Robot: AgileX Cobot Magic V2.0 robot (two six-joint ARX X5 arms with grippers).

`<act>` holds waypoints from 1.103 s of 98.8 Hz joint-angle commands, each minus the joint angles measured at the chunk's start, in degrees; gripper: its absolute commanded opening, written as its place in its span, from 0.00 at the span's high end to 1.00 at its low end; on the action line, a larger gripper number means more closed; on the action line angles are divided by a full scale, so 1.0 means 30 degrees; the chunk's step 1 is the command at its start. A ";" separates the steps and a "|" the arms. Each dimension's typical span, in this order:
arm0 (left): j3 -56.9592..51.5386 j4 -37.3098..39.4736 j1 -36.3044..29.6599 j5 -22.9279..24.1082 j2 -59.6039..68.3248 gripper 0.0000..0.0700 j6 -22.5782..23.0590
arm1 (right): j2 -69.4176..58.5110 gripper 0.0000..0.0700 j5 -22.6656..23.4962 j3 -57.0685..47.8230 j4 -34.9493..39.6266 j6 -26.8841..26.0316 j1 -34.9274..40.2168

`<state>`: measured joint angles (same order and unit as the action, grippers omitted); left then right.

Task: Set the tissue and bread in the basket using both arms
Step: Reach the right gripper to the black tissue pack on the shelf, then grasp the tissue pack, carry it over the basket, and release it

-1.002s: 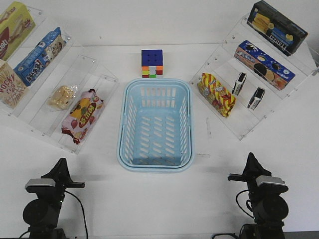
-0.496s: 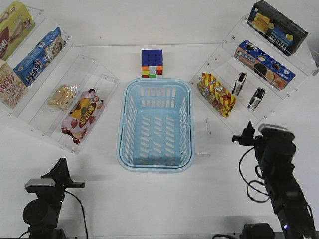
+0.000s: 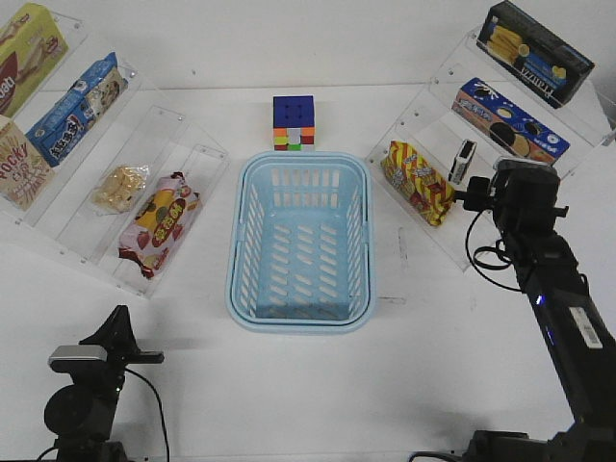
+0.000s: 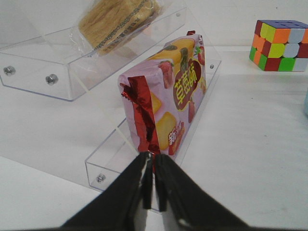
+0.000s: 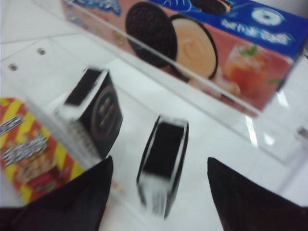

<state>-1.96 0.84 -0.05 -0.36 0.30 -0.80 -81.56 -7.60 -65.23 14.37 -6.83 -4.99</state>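
The light blue basket (image 3: 246, 252) stands empty mid-table. The bread (image 3: 120, 188) lies on the left clear shelf; it also shows in the left wrist view (image 4: 115, 19). My left gripper (image 3: 117, 322) is shut and empty at the near left, its tips (image 4: 153, 166) in front of a pink-red snack bag (image 4: 168, 101). One tissue pack (image 3: 463, 161) stands on the right shelf. My right gripper (image 3: 478, 197) is open at that shelf and hides a second tissue pack there. In the right wrist view that pack (image 5: 163, 163) stands between the open fingers (image 5: 72, 197), untouched, beside the other pack (image 5: 94, 113).
A Rubik's cube (image 3: 294, 122) sits behind the basket. The right shelf also holds a red-yellow snack bag (image 3: 417, 181), a blue cookie box (image 3: 510, 125) and a black box (image 3: 534, 53). The left shelf holds the pink-red snack bag (image 3: 159, 221) and several snack boxes.
My right arm has risen from the near right and reached forward to the right shelf, its open gripper now around a tissue pack. The left arm has not moved.
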 commanded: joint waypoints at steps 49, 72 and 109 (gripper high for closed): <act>0.0379 0.0284 0.0029 -0.0029 -0.0036 1.00 0.0029 | 0.1326 1.00 0.0255 -0.1042 -0.0175 0.1137 -0.0138; 0.0379 0.0284 0.0029 -0.0029 -0.0036 1.00 0.0036 | 0.5136 1.00 0.8612 -0.1042 -0.0240 -0.0707 0.1530; 0.0379 0.0277 0.0029 -0.0029 -0.0036 1.00 0.0036 | 0.2579 0.93 1.1511 -0.1035 0.0248 0.1974 1.0338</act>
<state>-1.96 0.84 -0.05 -0.36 0.30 -0.80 -71.59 26.85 -67.79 15.81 -4.16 23.20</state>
